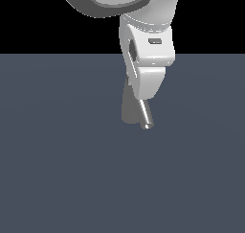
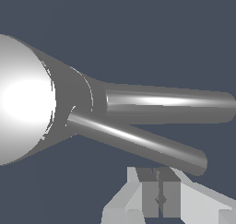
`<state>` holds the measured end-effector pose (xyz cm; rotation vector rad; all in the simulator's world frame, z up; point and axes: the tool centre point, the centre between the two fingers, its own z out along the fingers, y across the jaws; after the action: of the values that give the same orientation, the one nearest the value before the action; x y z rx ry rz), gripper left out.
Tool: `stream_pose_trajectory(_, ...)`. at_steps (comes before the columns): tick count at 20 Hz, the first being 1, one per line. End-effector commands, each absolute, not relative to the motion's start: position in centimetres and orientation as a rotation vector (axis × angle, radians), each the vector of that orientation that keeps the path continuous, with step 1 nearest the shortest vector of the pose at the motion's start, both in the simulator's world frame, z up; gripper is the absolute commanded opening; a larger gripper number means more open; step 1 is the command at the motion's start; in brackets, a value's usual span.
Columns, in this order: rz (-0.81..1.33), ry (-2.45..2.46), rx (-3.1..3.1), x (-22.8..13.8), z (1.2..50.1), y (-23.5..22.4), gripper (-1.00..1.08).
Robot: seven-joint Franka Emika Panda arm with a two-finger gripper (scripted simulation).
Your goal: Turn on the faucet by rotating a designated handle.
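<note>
**Wrist view: the gripper is right next to the tap's rod**

Wrist view first. The gripper (image 2: 160, 199) has its two fingers pressed close together, with only a thin dark line between them and nothing held. It sits just beside the handle (image 2: 138, 142), the thinner rod that pokes out from the faucet (image 2: 27, 101). I cannot tell if the fingers touch the rod or are a tiny bit off it. The fatter shiny tube next to the handle is the spout (image 2: 168, 107) (not the part to turn).

In the exterior view, the white arm (image 1: 146, 59) hangs over the faucet and hides most of it. Only the grey column and the end of one shiny tube peek out below the arm. All of this stands on a flat dark floor (image 1: 57, 169).

I think the step in hand is lining up on the handle. The next move needs a steady sideways push on the rod, near its far end, so it swings around the cap. The closed fingers can slip off a thin round rod.
</note>
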<state>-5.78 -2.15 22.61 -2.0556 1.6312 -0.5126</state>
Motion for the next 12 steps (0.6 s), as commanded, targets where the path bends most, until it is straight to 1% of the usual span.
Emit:
stream_pose_trajectory(1, -0.517, 1.655, -2.045, -5.8, 22.3, -4.2, -1.00)
stream_pose_trajectory(12, -0.516, 1.672, -2.040, -5.4, 21.8, -10.0, -1.00)
